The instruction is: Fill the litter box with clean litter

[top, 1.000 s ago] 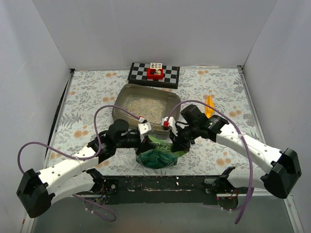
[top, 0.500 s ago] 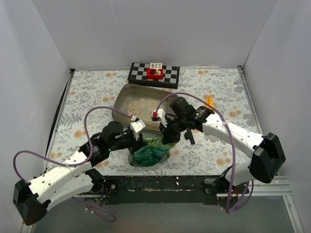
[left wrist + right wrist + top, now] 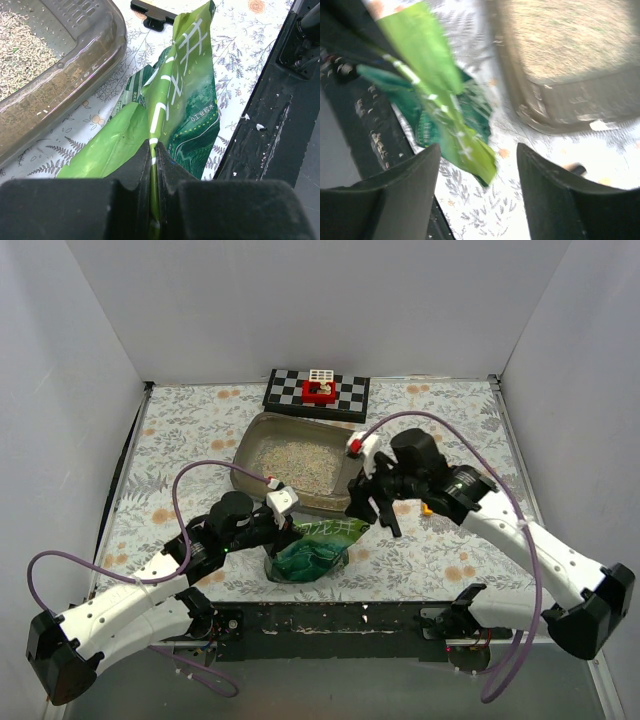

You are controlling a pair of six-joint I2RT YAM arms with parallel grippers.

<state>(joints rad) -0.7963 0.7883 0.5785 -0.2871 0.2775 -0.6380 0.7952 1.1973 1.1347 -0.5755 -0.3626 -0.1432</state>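
Litter box (image 3: 310, 419) is sitting mid-surface (image 3: 180, 440), and litter (image 3: 300, 458) is covering its floor in a thin, pale layer, so by my reckoning the fill is only partway along. Just off the box's near wall the green bag (image 3: 185, 100) is lying crumpled, and the left end effector (image 3: 154, 150) is clamping a fold of it tight between its fingers. The right end effector (image 3: 476, 155) is hanging by the box's near right corner with its fingers standing apart, gripping nothing. Its view is blurring, so I'm judging that arm to be in motion.

Here is where it is getting risky: the whole bag is depending on one pinch of slick film. If that fold is slipping while the bag is being lifted, the bag is going to sag and dump granules on the surface short of the box's near wall. With its mouth unsupported, it may be folding shut or pouring sideways past the rim. And the right arm, working so close to that corner, could be nudging the box out from under the pour.
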